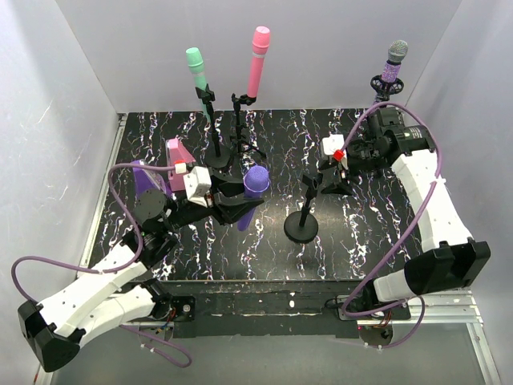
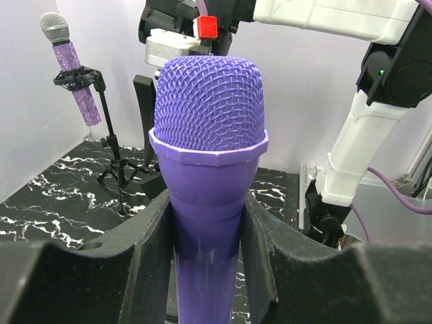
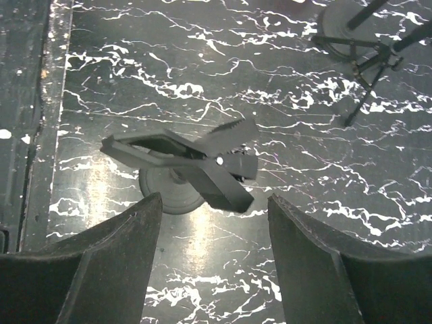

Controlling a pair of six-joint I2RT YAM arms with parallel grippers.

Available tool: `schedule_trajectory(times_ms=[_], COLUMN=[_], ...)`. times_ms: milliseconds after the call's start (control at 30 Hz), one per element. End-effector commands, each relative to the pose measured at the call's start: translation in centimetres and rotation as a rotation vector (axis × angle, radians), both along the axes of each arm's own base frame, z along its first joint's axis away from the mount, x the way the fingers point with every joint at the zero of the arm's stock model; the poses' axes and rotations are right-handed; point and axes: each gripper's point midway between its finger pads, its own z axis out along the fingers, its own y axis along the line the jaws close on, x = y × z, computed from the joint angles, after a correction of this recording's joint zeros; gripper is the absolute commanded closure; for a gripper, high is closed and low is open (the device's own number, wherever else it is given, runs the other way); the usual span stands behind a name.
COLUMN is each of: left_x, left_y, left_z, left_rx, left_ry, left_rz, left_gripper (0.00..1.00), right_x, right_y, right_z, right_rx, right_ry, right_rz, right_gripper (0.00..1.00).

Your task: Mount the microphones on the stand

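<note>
My left gripper (image 1: 239,207) is shut on the plain purple microphone (image 1: 253,192), holding it by the neck just under its mesh head (image 2: 208,101), left of the empty round-base stand (image 1: 303,224). My right gripper (image 1: 327,183) is open and empty, just above that stand's black spring clip (image 3: 196,165); its fingers (image 3: 121,243) sit on either side below the clip in the right wrist view. The mint green microphone (image 1: 197,70), the pink microphone (image 1: 258,60) and the glittery purple microphone (image 1: 393,66) each sit clipped in a stand at the back.
A pink wedge-shaped object (image 1: 178,160) and a purple one (image 1: 146,178) sit at the left of the black marbled table (image 1: 385,241). Tripod stand legs (image 1: 240,152) stand at the back centre. White walls close in left, back and right.
</note>
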Motion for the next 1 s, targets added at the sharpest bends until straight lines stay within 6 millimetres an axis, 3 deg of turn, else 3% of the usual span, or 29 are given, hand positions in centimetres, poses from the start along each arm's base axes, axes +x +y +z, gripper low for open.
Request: schedule_trajectory(times_ms=[0,233,400,600,667,800,967], left_x=[-0.3,-0.9,-1.0,-1.2,-1.1,-1.0,-0.7], left_y=[0.8,1.5,1.7,1.9,1.9,1.8,1.4], left_z=[0.2,0.3,0.2,0.2,0.3,0.3,0.1], left_rx=[-0.018,-0.024,-0.027,-0.035,-0.038,-0.04,-0.038], left_ry=[0.018,0.022,0.028,0.037,0.036,0.036,0.036], left_rz=[0.023,0.029,0.031,0.032,0.036,0.034,0.031], left_gripper=[1.0,1.0,1.0,1.0,1.0,1.0,1.0], right_x=[-1.1,-1.4,-1.8,-2.9,-3.0,-3.7,-3.1], right_y=[1.1,1.0,0.8,1.0,1.3,2.1,2.9], right_z=[0.4,-0.3,-0.3,-0.4,0.0,0.0,-0.7], right_rx=[0.0,-0.044,-0.046,-0.008,0.027,0.085,0.127], right_ry=[0.03,0.068,0.092,0.121,0.124,0.168,0.234], right_rz=[0.062,0.077,0.062,0.011,-0.033,-0.126,-0.285], right_gripper=[0.31,0.45,0.68,0.86,0.97,0.99,0.99])
